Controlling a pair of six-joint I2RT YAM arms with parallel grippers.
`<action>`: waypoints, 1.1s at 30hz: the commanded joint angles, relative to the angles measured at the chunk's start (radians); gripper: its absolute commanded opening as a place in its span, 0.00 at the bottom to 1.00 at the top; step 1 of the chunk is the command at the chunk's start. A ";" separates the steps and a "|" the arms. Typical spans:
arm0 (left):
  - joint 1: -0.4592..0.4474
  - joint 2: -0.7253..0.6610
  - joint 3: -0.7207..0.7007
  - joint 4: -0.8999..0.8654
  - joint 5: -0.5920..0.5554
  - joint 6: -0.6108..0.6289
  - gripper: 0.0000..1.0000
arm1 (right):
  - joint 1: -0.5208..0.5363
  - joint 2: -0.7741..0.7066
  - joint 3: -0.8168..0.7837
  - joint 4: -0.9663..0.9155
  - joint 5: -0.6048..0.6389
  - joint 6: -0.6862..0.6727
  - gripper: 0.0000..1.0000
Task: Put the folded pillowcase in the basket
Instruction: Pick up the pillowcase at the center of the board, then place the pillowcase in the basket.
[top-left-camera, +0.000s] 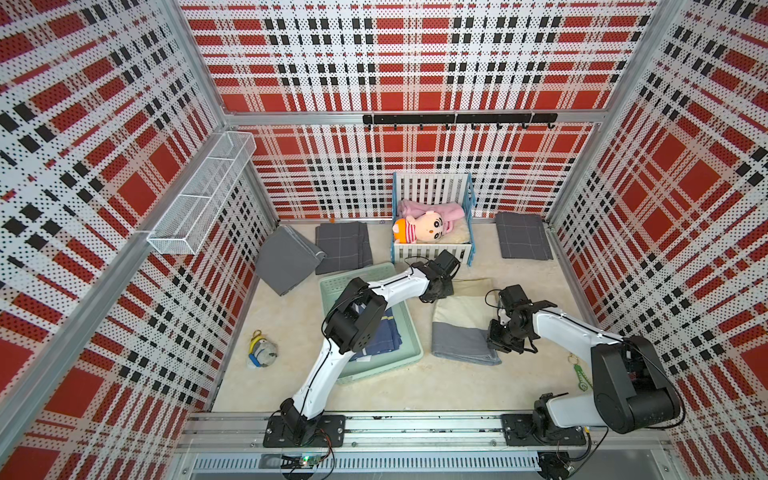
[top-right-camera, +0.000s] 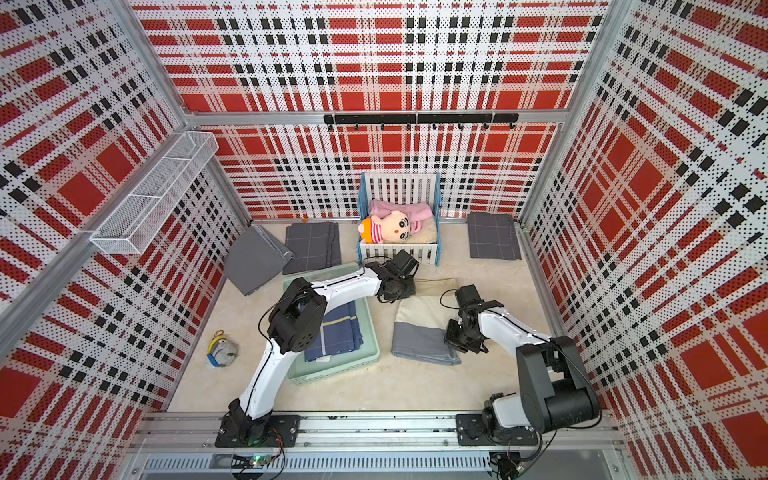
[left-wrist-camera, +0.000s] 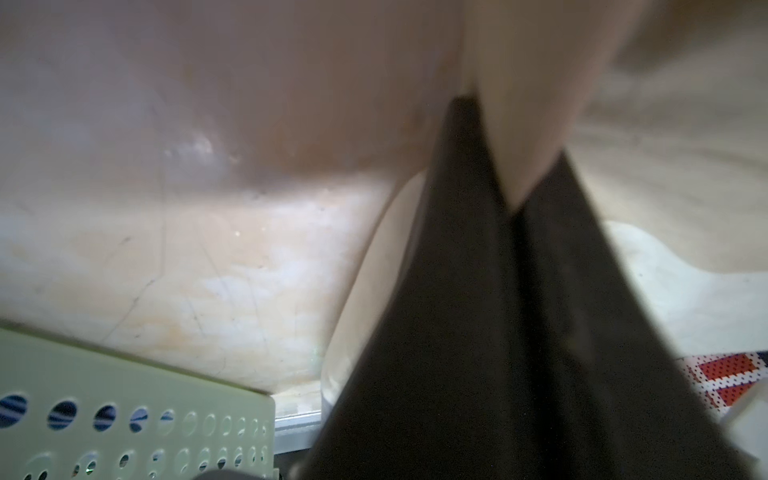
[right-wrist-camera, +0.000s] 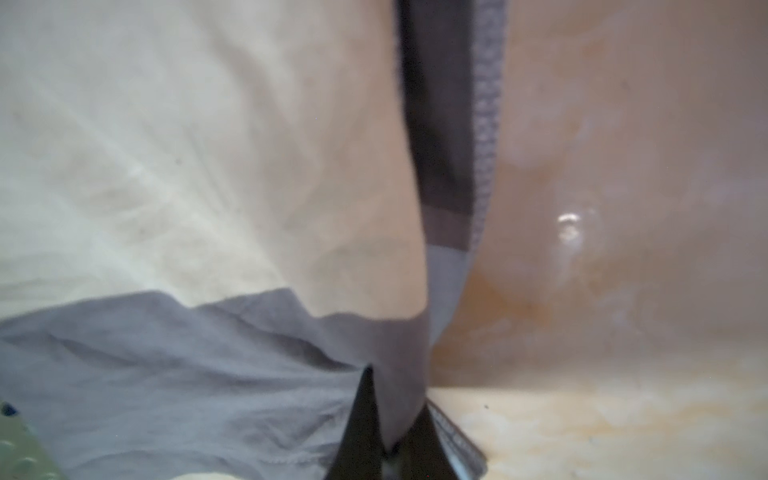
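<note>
Left gripper (top-left-camera: 436, 291) and right gripper (top-left-camera: 497, 341), in a top view, sit at the far-left corner and right edge of the folded pillowcase (top-left-camera: 459, 322), which lies on the table (top-left-camera: 415, 386) just right of the basket (top-left-camera: 330, 286).

Left wrist view: jaws fully closed, pinching its cream end.

Right wrist view: jaws nearly closed, pinching its grey band.

Handling: probably light, limp and prone to unfolding, so support two edges.

Appearance: cream body, grey band.

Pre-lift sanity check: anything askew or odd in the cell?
Two things. The flat grey fabric pad at the left wall appears propped up, tilted. The pale mint-green perforated plastic basket sits skewed to the table edge, a folded navy cloth already inside. The cream-and-grey folded pillowcase looks fine.
</note>
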 joint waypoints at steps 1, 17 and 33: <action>-0.026 -0.086 -0.022 0.017 0.002 0.030 0.00 | 0.002 -0.060 -0.019 0.027 -0.020 0.010 0.00; -0.094 -0.476 -0.119 0.002 -0.162 0.009 0.00 | 0.200 -0.209 0.378 -0.088 0.067 0.033 0.00; 0.138 -1.109 -0.665 -0.129 -0.258 -0.103 0.00 | 0.580 0.150 0.703 0.045 -0.001 0.076 0.00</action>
